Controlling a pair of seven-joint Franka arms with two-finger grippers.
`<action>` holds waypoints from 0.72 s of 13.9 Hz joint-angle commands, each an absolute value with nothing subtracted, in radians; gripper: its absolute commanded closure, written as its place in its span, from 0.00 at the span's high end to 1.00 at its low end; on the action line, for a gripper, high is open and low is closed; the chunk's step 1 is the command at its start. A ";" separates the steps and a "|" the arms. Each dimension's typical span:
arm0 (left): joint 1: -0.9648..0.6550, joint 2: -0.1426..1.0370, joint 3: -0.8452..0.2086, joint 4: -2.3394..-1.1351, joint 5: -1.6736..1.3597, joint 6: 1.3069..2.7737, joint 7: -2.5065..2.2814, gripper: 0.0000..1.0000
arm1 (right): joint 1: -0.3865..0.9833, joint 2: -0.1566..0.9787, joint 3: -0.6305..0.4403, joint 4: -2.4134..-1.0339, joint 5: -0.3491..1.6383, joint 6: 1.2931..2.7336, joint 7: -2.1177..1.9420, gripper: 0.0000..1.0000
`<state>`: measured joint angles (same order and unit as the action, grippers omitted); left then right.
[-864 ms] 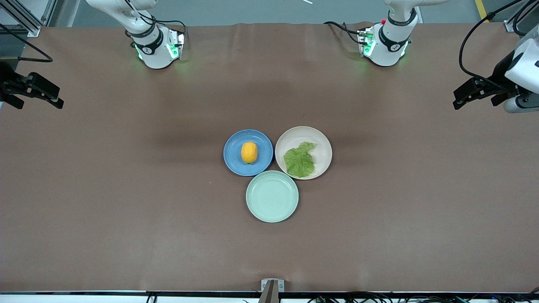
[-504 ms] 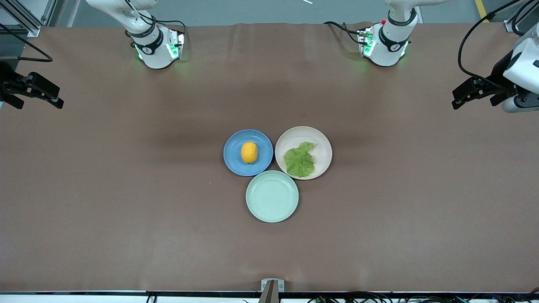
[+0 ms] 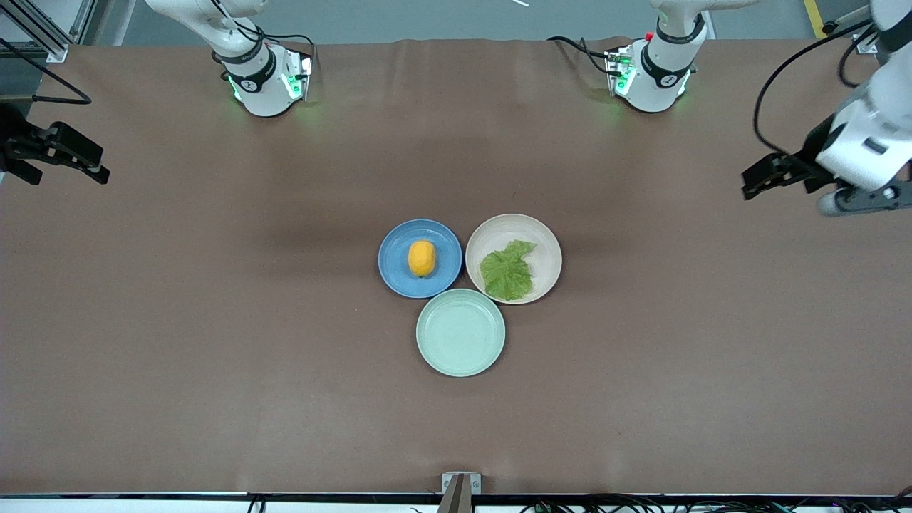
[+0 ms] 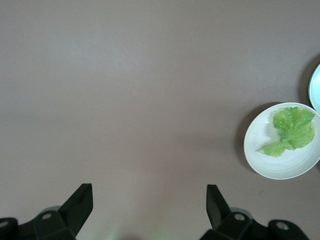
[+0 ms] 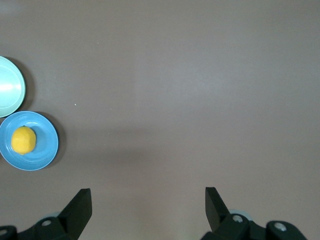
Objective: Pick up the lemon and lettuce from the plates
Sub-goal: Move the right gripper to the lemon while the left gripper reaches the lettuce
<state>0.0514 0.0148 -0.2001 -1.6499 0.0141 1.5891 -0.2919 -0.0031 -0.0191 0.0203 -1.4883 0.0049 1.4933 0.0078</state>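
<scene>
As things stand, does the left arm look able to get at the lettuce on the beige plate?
Probably yes. The left gripper hangs open over bare table toward the left arm's end, and nothing stands between it and the lettuce, which lies uncovered on the beige plate. The lemon sits apart on the blue plate.

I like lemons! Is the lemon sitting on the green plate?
No, the lemon sits on the blue plate; the mint-green plate holds nothing.

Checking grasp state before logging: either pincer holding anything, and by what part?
Nothing held. Left pincer and right pincer are open over bare table. Lemon sits on the blue plate, lettuce on the beige plate.
</scene>
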 commanded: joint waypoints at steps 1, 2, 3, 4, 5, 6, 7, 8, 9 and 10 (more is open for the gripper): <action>0.046 0.081 -0.276 -1.655 0.021 1.636 -0.505 1.00 | 0.032 -0.002 0.026 -1.476 0.021 1.493 0.009 1.00; 0.046 0.098 -0.314 -1.679 0.021 1.676 -0.605 1.00 | 0.058 0.006 0.026 -1.477 0.018 1.499 0.012 1.00; 0.046 0.115 -0.346 -1.710 0.021 1.731 -0.711 1.00 | 0.093 0.014 0.026 -1.480 0.017 1.503 0.012 1.00; 0.046 0.135 -0.374 -1.738 0.021 1.783 -0.809 1.00 | 0.141 0.047 0.028 -1.479 0.014 1.517 0.011 1.00; 0.045 0.153 -0.405 -1.768 0.021 1.833 -0.896 1.00 | 0.202 0.073 0.026 -1.477 0.009 1.532 0.014 1.00; 0.044 0.164 -0.429 -1.805 0.021 1.898 -0.978 1.00 | 0.266 0.096 0.026 -1.477 0.011 1.539 0.059 1.00; 0.040 0.173 -0.452 -1.850 0.025 1.975 -1.071 0.99 | 0.329 0.129 0.026 -1.477 0.023 1.548 0.157 1.00; 0.023 0.187 -0.459 -1.885 0.029 2.032 -1.144 0.99 | 0.391 0.156 0.028 -1.482 0.023 1.577 0.245 1.00; -0.001 0.210 -0.459 -1.911 0.034 2.081 -1.226 0.98 | 0.459 0.194 0.026 -1.488 0.025 1.621 0.312 1.00; -0.021 0.245 -0.459 -1.919 0.035 2.123 -1.315 0.96 | 0.503 0.236 0.028 -1.493 0.028 1.658 0.355 1.00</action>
